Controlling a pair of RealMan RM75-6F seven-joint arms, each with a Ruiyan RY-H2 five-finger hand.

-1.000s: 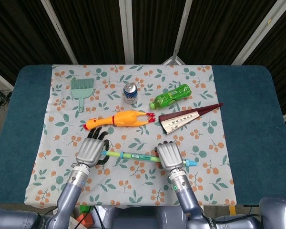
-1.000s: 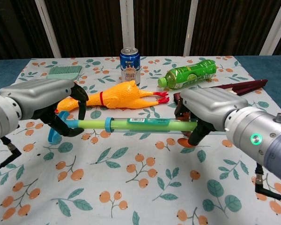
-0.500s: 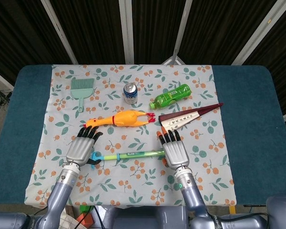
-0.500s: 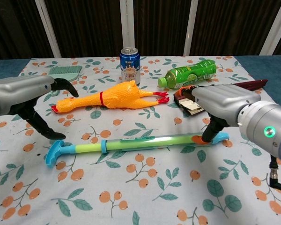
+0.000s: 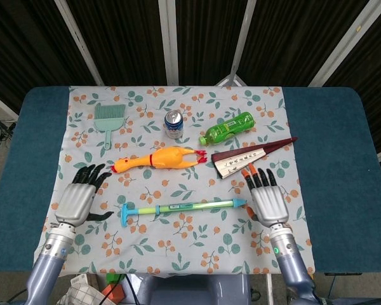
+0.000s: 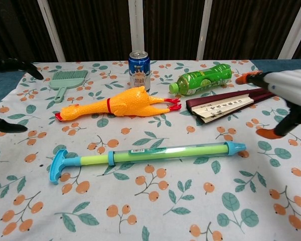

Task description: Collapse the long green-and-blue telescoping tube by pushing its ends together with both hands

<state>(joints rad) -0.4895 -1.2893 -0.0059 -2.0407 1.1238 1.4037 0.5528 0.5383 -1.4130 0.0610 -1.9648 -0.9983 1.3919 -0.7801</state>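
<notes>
Fingers of both our left hand [image 5: 78, 200] and right hand [image 5: 267, 201] spread wide, holding nothing, well apart from the long green-and-blue plastic telescoping tube [image 5: 184, 206]. It lies lower centre on the floral cloth [image 5: 178, 241] between them, seemingly set down.

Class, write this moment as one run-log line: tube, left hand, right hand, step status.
tube: flat on cloth, pushed together | left hand: open, off tube | right hand: open, off tube | status: collapse done
</notes>
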